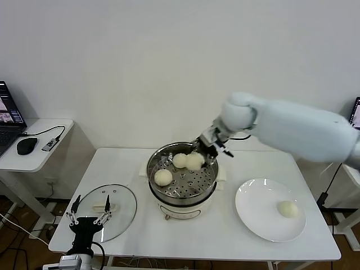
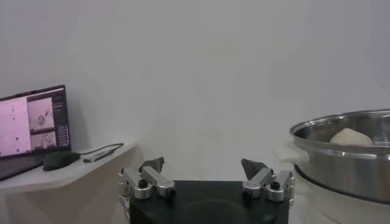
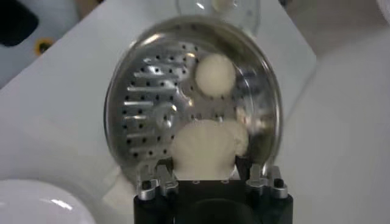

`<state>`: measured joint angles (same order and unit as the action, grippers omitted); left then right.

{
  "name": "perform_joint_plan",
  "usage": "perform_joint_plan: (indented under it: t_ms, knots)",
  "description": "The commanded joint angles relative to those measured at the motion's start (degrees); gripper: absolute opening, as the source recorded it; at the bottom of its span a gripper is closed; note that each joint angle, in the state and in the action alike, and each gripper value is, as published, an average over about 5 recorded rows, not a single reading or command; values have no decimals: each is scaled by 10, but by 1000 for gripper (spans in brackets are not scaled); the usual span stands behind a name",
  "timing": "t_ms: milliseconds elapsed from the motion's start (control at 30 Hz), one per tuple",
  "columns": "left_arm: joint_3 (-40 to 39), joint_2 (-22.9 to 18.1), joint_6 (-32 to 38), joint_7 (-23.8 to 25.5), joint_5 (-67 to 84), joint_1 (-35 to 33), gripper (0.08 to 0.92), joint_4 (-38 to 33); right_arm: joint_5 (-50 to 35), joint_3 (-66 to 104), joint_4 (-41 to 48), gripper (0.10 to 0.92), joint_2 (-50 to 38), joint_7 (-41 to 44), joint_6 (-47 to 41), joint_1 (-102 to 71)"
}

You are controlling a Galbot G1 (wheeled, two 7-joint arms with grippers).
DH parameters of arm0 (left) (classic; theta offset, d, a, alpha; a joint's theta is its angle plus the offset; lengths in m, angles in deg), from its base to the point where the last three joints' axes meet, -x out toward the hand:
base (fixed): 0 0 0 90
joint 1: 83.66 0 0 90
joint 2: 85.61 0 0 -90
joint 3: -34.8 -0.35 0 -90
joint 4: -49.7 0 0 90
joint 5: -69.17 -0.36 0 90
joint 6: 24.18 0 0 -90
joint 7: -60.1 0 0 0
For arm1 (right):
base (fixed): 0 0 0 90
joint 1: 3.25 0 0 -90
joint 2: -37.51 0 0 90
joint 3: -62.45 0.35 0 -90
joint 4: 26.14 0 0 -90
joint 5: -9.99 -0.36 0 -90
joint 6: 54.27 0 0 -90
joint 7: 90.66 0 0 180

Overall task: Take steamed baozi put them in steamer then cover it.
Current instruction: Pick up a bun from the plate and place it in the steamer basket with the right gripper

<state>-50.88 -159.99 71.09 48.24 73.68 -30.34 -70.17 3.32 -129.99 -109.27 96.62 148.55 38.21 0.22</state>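
The steamer [image 1: 181, 179] stands mid-table on a white table [image 1: 225, 236], its perforated tray holding three steamed baozi: one [image 1: 163, 177] near the front left, one [image 1: 179, 160] at the back, and a third [image 1: 194, 161] beside it between the right gripper's [image 1: 209, 147] fingers, which are closed around it. A fourth bun [image 1: 288, 209] lies on the white plate [image 1: 256, 216] to the right. The cover [image 1: 121, 211] rests flat at the table's left front, beside the left gripper [image 1: 88, 216], whose jaws are spread wide and empty. A side table [image 1: 39, 157] carries a laptop [image 1: 8, 121] and mouse [image 1: 26, 145]. No writing is legible.
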Motion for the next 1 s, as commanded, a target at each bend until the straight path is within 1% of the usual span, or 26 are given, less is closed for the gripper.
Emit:
perform_joint_plan:
  t_ms: [33, 367, 767, 1000]
  knots:
    - [1, -1, 1, 0, -1, -1, 823, -2, 92, -43, 25, 636, 84, 0, 115, -9]
    - [1, 0, 2, -1, -1, -1, 823, -3, 129, -47, 30, 639, 93, 0, 144, -37]
    - [0, -3, 2, -1, -2, 2, 823, 3, 129, -54, 25, 645, 87, 27, 155, -31]
    - [-1, -4, 2, -1, -3, 3, 823, 5, 125, -53, 25, 645, 86, 27, 153, -39]
